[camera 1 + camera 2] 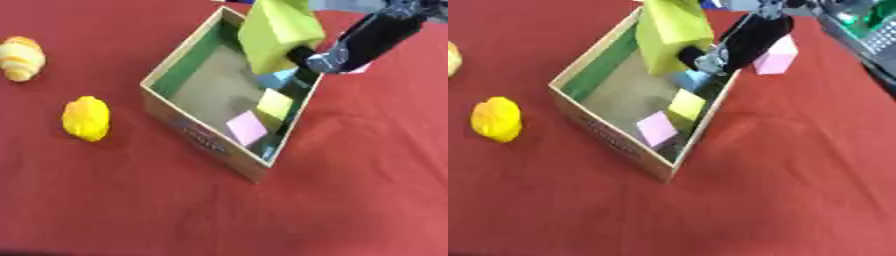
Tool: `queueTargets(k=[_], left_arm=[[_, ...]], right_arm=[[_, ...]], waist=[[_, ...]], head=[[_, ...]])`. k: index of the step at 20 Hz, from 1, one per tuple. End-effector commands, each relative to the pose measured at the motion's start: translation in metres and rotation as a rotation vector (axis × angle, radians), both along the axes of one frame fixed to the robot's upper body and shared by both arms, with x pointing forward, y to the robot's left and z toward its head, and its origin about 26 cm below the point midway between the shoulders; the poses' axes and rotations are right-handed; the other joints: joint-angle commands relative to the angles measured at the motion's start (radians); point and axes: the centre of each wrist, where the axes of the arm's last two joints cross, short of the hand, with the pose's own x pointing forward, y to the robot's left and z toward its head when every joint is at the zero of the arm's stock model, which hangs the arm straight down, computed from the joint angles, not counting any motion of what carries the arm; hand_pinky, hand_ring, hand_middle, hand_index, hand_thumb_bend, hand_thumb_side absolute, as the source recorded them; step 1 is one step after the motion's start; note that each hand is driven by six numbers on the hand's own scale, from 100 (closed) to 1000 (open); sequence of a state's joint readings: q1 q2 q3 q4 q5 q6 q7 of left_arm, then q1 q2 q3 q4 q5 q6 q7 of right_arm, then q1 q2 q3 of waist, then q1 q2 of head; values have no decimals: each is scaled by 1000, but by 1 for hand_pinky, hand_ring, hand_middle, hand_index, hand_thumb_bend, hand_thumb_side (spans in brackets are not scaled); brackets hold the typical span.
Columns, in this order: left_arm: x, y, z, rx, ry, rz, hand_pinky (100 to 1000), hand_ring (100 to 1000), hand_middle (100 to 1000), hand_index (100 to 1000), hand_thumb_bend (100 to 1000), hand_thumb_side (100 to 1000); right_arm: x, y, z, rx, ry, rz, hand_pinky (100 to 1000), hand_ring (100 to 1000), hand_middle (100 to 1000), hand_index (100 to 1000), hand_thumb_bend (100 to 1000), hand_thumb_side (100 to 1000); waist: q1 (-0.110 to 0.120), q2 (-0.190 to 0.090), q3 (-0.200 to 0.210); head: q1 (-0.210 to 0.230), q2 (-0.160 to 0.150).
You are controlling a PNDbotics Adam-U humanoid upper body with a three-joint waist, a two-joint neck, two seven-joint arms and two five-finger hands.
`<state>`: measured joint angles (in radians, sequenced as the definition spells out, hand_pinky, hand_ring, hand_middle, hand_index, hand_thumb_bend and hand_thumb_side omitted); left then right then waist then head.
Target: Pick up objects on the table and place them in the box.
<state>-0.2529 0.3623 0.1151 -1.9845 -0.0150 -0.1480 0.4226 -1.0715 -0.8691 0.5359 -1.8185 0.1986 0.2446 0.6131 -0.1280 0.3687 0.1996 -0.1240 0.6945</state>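
the yellow-green block (276, 32) hangs tilted over the far end of the box (166, 107), its lower end still above the walls, and the right hand (737, 42) has it, coming in from the upper right with dark fingers pressed to the block's right side; how far they wrap round it is too blurred to tell. down inside the box, a pink cube (247, 127) lies at the near corner, a small yellow cube (275, 104) just beyond it against the right wall, and a light blue piece (278, 78) beyond that, under the held block. outside, a pink block (776, 57) stands on the red bench (350, 200) just beside the box's far right wall, behind the arm. off to the left, well apart from the box, a yellow lemon-like thing (87, 118) sits on the bench, with a croissant (21, 57) further back by the left edge.
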Motion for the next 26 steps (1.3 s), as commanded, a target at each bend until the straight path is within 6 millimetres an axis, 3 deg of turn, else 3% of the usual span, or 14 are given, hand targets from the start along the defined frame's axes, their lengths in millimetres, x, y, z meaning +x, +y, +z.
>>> queueTargets(k=[1,8,22,26], left_arm=[[-2,2,9,34,-25,-4,747,570,612,774,218,499],[-1,1,11,34,-31,-11,746,569,611,774,216,503],[-1,1,11,29,-30,-15,747,568,611,773,218,501],[-1,1,11,28,-30,-16,747,568,611,773,219,502]], right_arm=[[14,7,2,-28,-17,-7,839,804,643,798,126,100],[43,16,-8,-109,-34,-3,879,905,806,881,271,100],[61,18,-13,-149,-28,22,902,949,860,914,397,100],[63,15,-16,-158,-5,27,908,960,869,920,397,100]], waist=[[4,-14,5],[-8,2,20],[-8,4,20],[-5,2,16]], head=[[-9,-1],[-15,-4],[-11,-3],[-8,-2]])
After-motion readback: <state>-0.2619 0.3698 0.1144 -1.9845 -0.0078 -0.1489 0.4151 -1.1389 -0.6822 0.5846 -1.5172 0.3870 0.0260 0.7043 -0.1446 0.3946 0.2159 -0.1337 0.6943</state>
